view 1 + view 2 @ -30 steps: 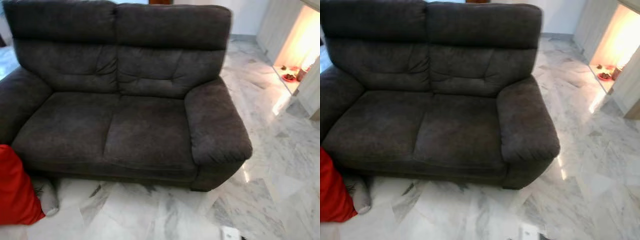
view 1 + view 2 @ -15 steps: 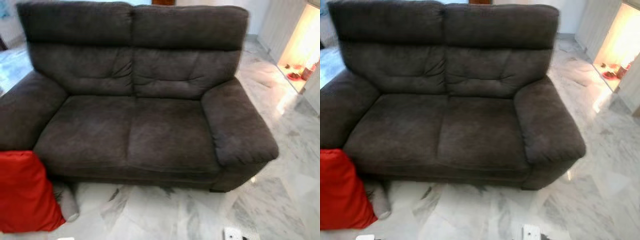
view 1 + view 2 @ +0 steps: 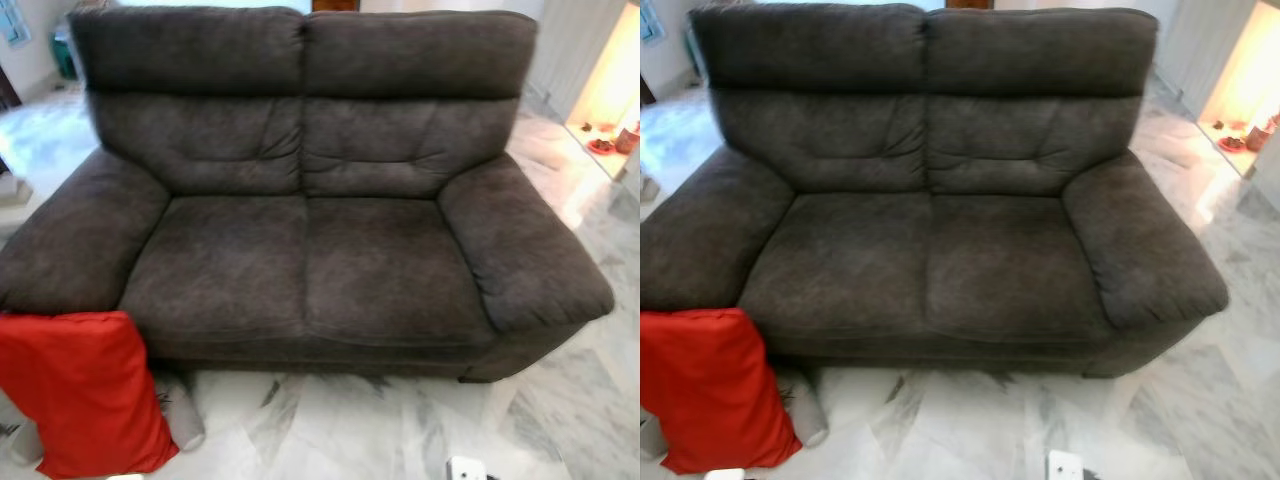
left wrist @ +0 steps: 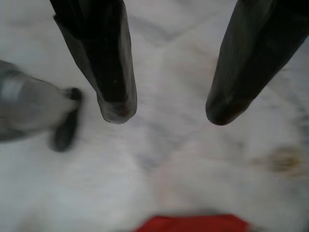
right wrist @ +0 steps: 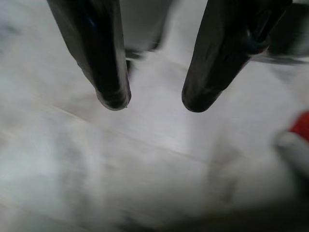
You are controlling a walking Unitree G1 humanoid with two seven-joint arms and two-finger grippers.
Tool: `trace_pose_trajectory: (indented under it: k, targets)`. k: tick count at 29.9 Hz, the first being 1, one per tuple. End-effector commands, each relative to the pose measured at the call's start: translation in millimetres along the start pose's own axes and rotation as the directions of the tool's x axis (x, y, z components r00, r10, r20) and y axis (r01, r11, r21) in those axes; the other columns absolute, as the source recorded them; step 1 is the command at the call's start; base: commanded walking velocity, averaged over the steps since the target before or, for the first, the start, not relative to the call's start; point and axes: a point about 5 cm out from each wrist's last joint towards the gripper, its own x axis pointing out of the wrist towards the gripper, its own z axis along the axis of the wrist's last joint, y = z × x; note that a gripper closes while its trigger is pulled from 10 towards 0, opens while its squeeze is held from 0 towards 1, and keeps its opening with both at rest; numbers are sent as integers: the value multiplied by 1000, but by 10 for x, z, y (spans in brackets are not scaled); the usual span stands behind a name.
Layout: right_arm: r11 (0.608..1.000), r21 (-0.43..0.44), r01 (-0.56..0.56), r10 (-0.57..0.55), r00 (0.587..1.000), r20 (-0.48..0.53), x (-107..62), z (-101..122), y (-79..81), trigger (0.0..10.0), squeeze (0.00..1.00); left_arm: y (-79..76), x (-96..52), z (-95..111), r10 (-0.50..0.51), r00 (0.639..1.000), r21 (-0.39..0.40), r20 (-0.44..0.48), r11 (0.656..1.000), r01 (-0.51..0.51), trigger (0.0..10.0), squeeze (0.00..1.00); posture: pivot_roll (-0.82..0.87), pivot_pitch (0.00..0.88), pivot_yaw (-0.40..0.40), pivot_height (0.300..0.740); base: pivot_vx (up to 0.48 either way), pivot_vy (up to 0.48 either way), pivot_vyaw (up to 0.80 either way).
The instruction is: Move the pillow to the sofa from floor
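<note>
- A dark grey two-seat sofa (image 3: 330, 200) stands on the white marble floor (image 3: 400, 430); both seat cushions are bare.
- The red pillow (image 3: 85, 390) stands upright on the floor at the sofa's front left corner, leaning against the front of the left armrest (image 3: 85, 235).
- A grey roll-shaped thing (image 3: 185, 425) lies on the floor just beside the pillow, near the sofa's front edge.
- A lit niche (image 3: 610, 90) with small red things glows by the sofa's right end.
- The left hand (image 4: 164, 108) hangs over the marble, released, its two black fingers (image 4: 113, 63) spread apart and grasping nothing; a strip of red shows near it.
- The right hand (image 5: 152, 101) also hangs over the floor, fingers apart and empty.
</note>
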Motion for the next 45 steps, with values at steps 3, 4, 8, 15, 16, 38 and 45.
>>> trace_pose_trajectory:
  k: [3, 4, 8, 15, 16, 38, 45]
  targets:
    - [1000, -15, 23, -23, 1000, -20, -24, -51, -101, 10000, 0, 64, -16, -96, -12, 1000, -1, -28, 1000, 12, 10000, 0, 93, 70, 24, 740, 0, 474, 0]
    - [1000, -17, 21, -22, 1000, -20, -24, -52, -98, 10000, 0, 95, -22, -118, -11, 999, 0, -31, 1000, 11, 10000, 0, 95, 67, 25, 740, 0, 476, 0]
    - [1000, -24, 14, -15, 1000, -25, -23, -60, -86, 10000, 0, 202, -54, -235, -3, 999, -2, -45, 1000, 3, 10000, 0, 98, 65, 23, 740, 0, 473, 0]
    - [1000, -24, 12, -13, 1000, -24, -20, -58, -70, 10000, 0, 197, -63, -270, -8, 999, 6, -45, 1000, 8, 10000, 0, 96, 83, 21, 740, 0, 288, 0]
    - [1000, -24, 12, -13, 1000, -24, -19, -58, -68, 10000, 0, 183, -61, -264, -10, 999, 11, -44, 1000, 10, 10000, 0, 96, 84, 22, 740, 0, 0, 0]
    - [999, -51, -17, 17, 1000, -5, -13, -35, -20, 10000, 0, -505, -2, 76, -75, 997, 35, 12, 997, 74, 10000, 0, 102, 96, 21, 740, 0, 0, 569]
    - [998, -53, -25, 25, 1000, -5, -12, -37, -5, 10000, 0, -408, 5, 76, -63, 998, 31, 14, 998, 63, 10000, 0, 102, 97, 22, 740, 0, 0, 800]
